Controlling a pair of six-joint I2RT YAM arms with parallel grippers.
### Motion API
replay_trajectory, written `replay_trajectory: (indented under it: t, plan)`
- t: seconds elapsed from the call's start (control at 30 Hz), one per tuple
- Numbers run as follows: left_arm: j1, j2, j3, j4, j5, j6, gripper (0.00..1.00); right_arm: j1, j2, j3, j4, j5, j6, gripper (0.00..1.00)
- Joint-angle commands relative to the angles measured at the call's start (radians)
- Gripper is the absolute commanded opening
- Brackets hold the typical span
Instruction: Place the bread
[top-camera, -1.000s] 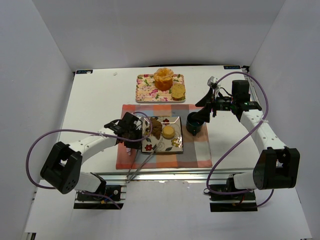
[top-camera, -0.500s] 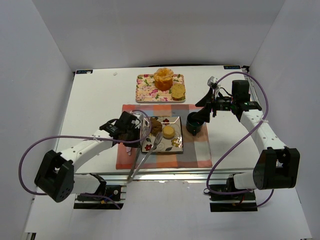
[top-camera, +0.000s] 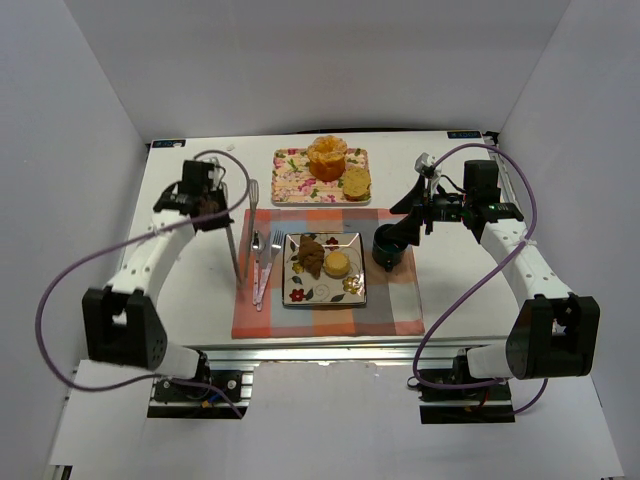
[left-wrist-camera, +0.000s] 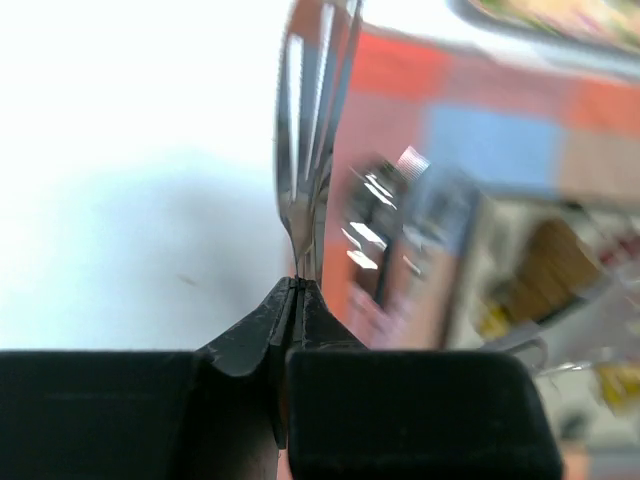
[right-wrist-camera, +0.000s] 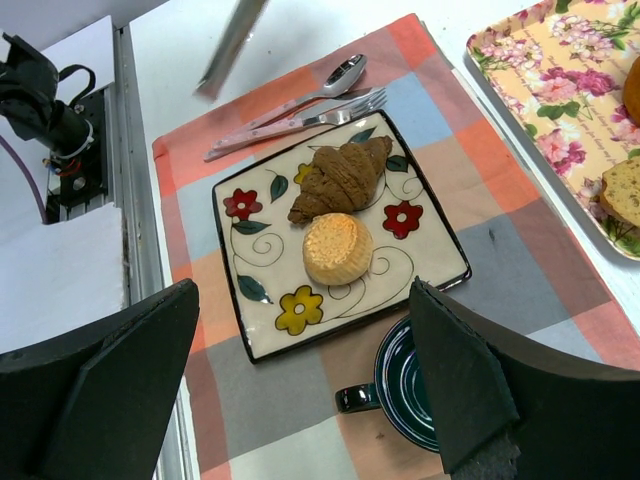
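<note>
The left gripper (left-wrist-camera: 298, 296) has its fingers pressed together on one thin end of a pair of slender polished-metal tongs (left-wrist-camera: 305, 150). The blades stand spread apart with nothing between them; whether their far end touches the mat cannot be told. Judgement: the tongs are the carrying tool, and holding them empty and off to one side fits a delivery already made. The task's item, the brown crescent croissant (top-camera: 311, 255), lies on the cream square plate with red and yellow flowers (right-wrist-camera: 405, 265), toward its 11 o'clock corner, against a round golden bun (top-camera: 338, 263) at the croissant's 4 o'clock. Taken from the plate, a pink-handled fork (right-wrist-camera: 365, 102) and pink-handled spoon (right-wrist-camera: 345, 72) lie side by side at 9 o'clock on the checked orange-and-blue cloth mat (top-camera: 390, 305). A dark green mug (top-camera: 386, 247) stands at 3 o'clock, and a flowered rectangular tray (top-camera: 290, 175) sits at 12 o'clock off the mat, bearing an orange ruffled pastry (top-camera: 327, 157) and a seeded bread slice (top-camera: 356, 182). The right gripper (right-wrist-camera: 302, 300) is spread wide and empty above the mug, probably parked clear of the plate. The left arm reaches far forward along the white table (top-camera: 195, 300), with its wrist at 10 o'clock of the plate and turned toward the mat. The right arm extends forward, then folds inward, its wrist aimed toward 8 o'clock.
</note>
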Motion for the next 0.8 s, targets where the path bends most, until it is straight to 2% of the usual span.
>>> replay_trajectory:
  t: [0.0, 0.17, 0.27, 0.4, 0.47, 0.5, 0.57, 0.6, 0.77]
  plan:
    - [0.073, 0.186, 0.142, -0.048, -0.146, 0.094, 0.0, -0.003, -0.019, 0.008, 0.004, -0.039, -0.012, 0.89]
    - [0.157, 0.435, 0.386, -0.14, -0.242, 0.208, 0.0, -0.003, -0.027, 0.036, -0.05, -0.03, -0.081, 0.89]
    - [0.258, 0.508, 0.426, -0.13, -0.248, 0.221, 0.0, -0.003, -0.03, 0.036, -0.064, -0.019, -0.092, 0.89]
    - [0.291, 0.582, 0.46, -0.136, -0.241, 0.235, 0.0, -0.002, -0.032, 0.033, -0.069, -0.007, -0.084, 0.89]
    - [0.292, 0.604, 0.465, -0.139, -0.229, 0.234, 0.11, -0.002, -0.029, 0.032, -0.073, 0.001, -0.084, 0.89]
    - [0.292, 0.607, 0.463, -0.134, -0.226, 0.231, 0.22, -0.002, -0.026, 0.033, -0.073, 0.003, -0.084, 0.89]
    - [0.292, 0.605, 0.446, -0.122, -0.219, 0.223, 0.32, -0.002, -0.023, 0.036, -0.079, 0.01, -0.084, 0.89]
    - [0.292, 0.599, 0.442, -0.11, -0.222, 0.217, 0.43, -0.002, -0.018, 0.039, -0.082, 0.013, -0.084, 0.89]
    - [0.297, 0.573, 0.435, -0.104, -0.245, 0.194, 0.61, -0.002, 0.0, 0.068, -0.107, 0.036, -0.09, 0.89]
